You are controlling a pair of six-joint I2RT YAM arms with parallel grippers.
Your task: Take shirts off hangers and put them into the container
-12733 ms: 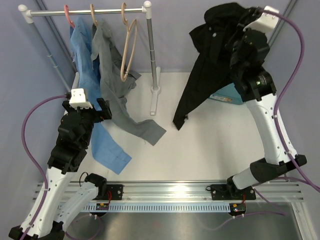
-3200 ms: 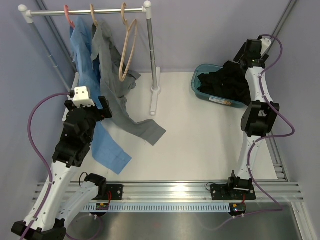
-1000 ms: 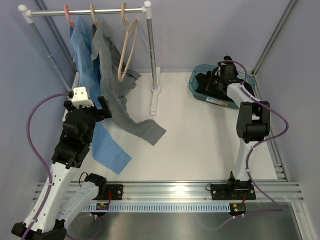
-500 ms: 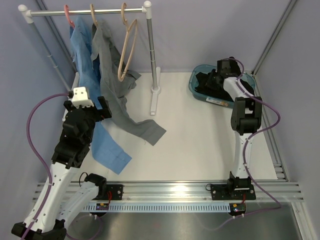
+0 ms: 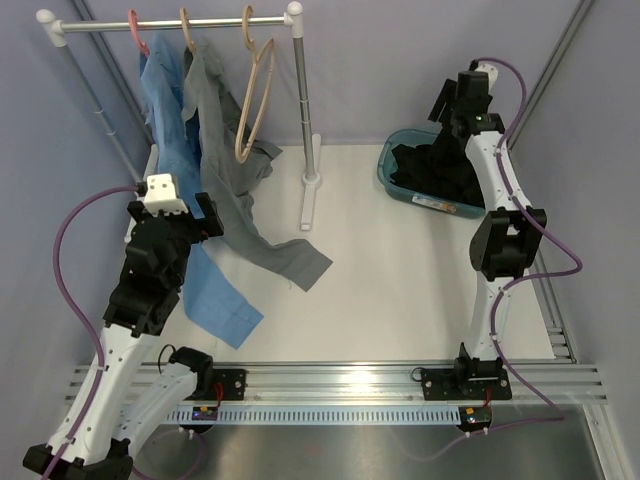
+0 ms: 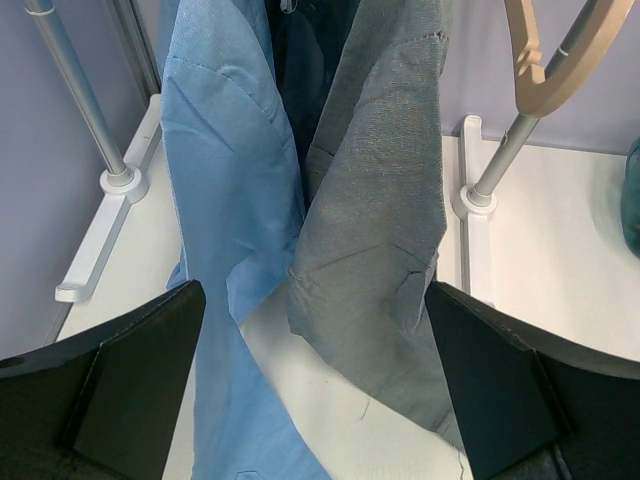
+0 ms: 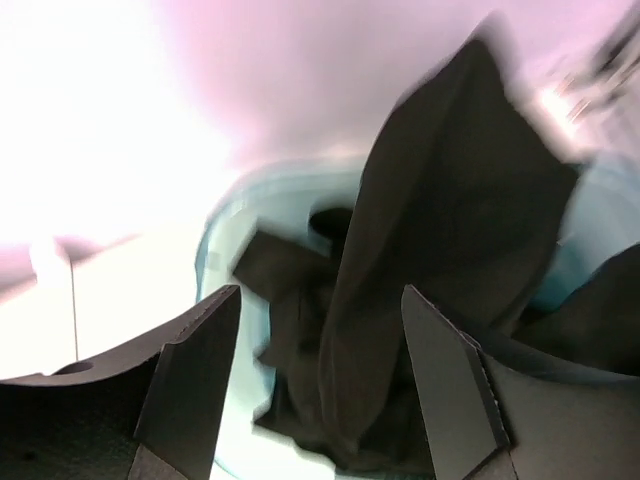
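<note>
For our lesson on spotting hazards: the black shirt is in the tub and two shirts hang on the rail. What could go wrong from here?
1. A fold of the black shirt seems to stand inside the open right hand; it might snag and lift out of the tub.
2. The blue shirt and grey shirt overlap before the left hand; one grab may catch both.

Top camera is looking down from above and behind the arm bases, covering the whole table point(image 5: 400, 300), rail point(image 5: 170, 22) and container point(image 5: 386, 170). Left wrist camera is facing forward, close on the hanging light blue shirt point(image 6: 225, 190) and grey shirt point(image 6: 385, 190), both also showing top-left overhead. Right wrist camera is pointing down, near and blurred, at the black shirt point(image 7: 440, 230) in the container, shared with the overhead's far right.
</note>
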